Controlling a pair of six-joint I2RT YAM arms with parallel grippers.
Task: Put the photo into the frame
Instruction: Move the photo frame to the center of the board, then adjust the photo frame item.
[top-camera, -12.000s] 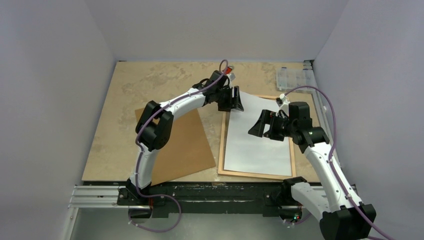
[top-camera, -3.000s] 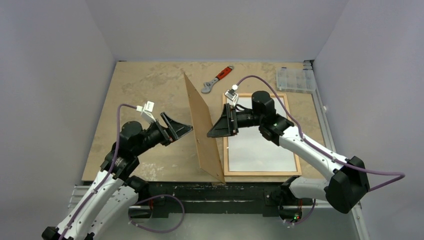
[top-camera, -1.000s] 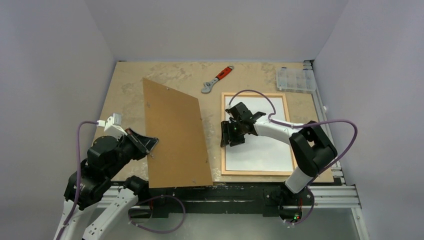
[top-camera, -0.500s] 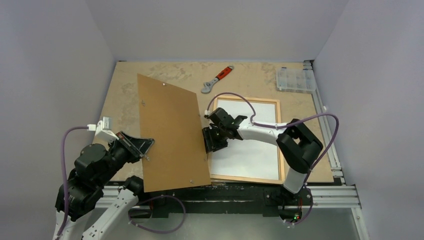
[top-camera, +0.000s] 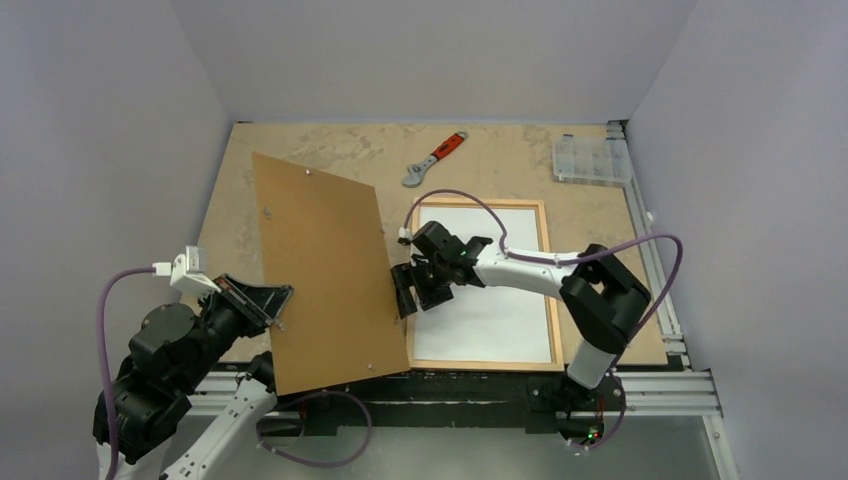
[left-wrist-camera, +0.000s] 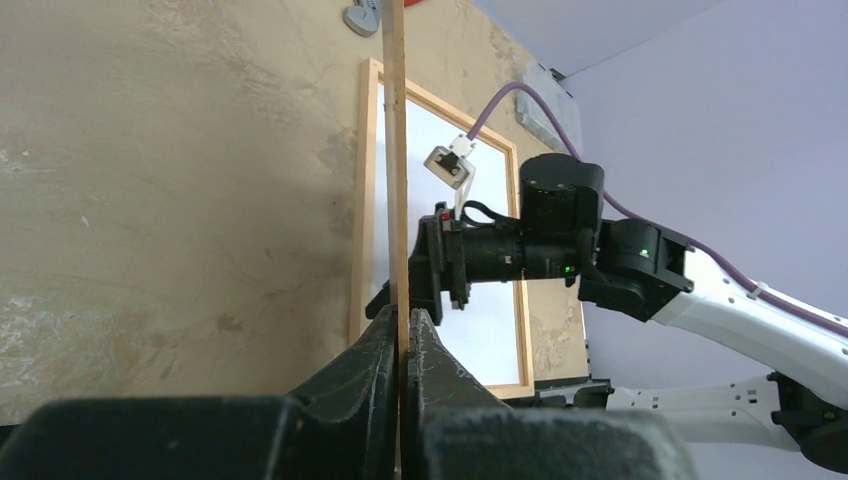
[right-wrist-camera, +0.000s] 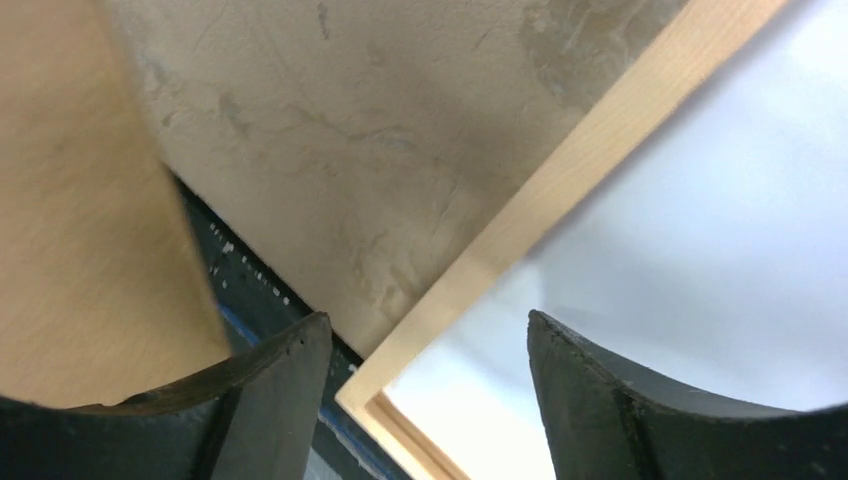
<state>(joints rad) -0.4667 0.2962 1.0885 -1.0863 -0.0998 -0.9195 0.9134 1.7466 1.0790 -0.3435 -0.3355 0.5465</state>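
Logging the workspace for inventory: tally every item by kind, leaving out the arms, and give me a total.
frame: 1
photo, white side up inside the frame: 1
backing board, brown: 1
wrench, orange handle: 1
clear compartment box: 1
Total: 5

photo: underside hidden | backing board: blurred, cropped in right wrist view
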